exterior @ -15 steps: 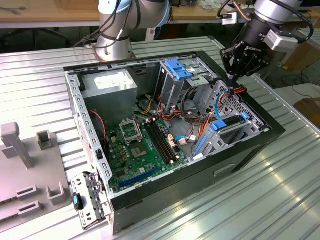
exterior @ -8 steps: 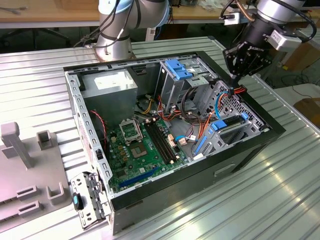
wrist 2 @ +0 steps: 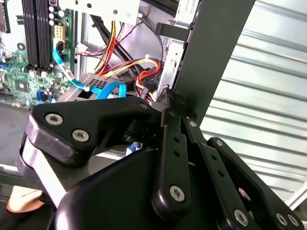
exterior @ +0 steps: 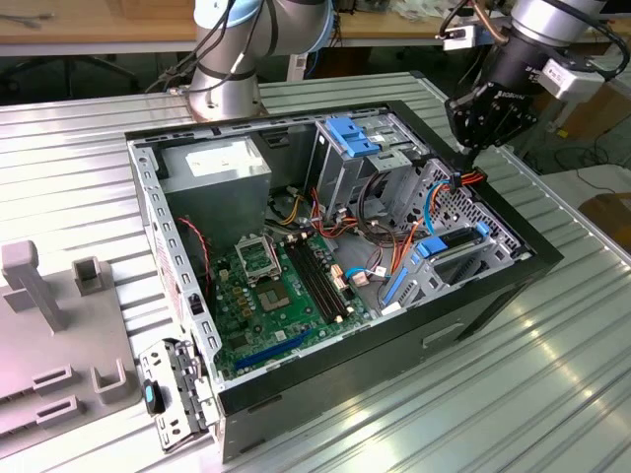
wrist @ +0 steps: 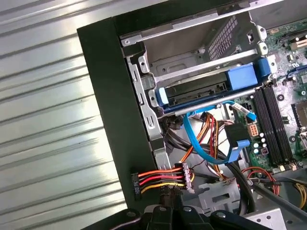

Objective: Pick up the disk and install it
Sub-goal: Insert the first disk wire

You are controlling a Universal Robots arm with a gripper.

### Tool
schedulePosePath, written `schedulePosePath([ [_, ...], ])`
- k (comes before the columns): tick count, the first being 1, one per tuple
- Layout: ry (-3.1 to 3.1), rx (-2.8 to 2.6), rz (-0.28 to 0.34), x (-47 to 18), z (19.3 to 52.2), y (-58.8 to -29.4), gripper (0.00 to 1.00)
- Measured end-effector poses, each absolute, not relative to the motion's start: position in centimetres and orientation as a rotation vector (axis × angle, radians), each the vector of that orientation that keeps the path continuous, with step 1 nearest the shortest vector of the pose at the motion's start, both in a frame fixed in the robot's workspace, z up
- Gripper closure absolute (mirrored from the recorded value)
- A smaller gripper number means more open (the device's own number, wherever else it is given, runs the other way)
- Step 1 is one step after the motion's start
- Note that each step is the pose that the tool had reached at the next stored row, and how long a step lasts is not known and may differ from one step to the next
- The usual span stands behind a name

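Here, jaws pinched closed beside power connector (wrist: 185,178), disk (wrist: 192,90) seated in cage (wrist: 192,68)

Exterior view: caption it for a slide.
Pincer hangs at the rim of the open computer case, beside a red-and-yellow cable bundle.

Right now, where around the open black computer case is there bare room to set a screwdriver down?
The ribbed metal table lies bare along the case on its near side, toward the exterior view's right, and beyond the grey block fixture at that view's left. Crowded: the corner of red and orange cables inside the case, where the black gripper hangs.
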State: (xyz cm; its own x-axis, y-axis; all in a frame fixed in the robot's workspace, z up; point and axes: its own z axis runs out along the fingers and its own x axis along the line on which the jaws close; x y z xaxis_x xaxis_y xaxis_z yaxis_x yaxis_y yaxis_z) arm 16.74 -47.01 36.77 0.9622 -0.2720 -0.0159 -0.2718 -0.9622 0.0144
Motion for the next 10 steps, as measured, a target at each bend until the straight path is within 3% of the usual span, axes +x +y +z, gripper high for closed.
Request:
schedulePosePath([
  [3, -0.386, 3.105, -0.023, 16.75, 37.12, -46.93, 0.89],
  [10, -0.312, 3.119, 0.056, 16.74, 37.22, -46.94, 0.89],
])
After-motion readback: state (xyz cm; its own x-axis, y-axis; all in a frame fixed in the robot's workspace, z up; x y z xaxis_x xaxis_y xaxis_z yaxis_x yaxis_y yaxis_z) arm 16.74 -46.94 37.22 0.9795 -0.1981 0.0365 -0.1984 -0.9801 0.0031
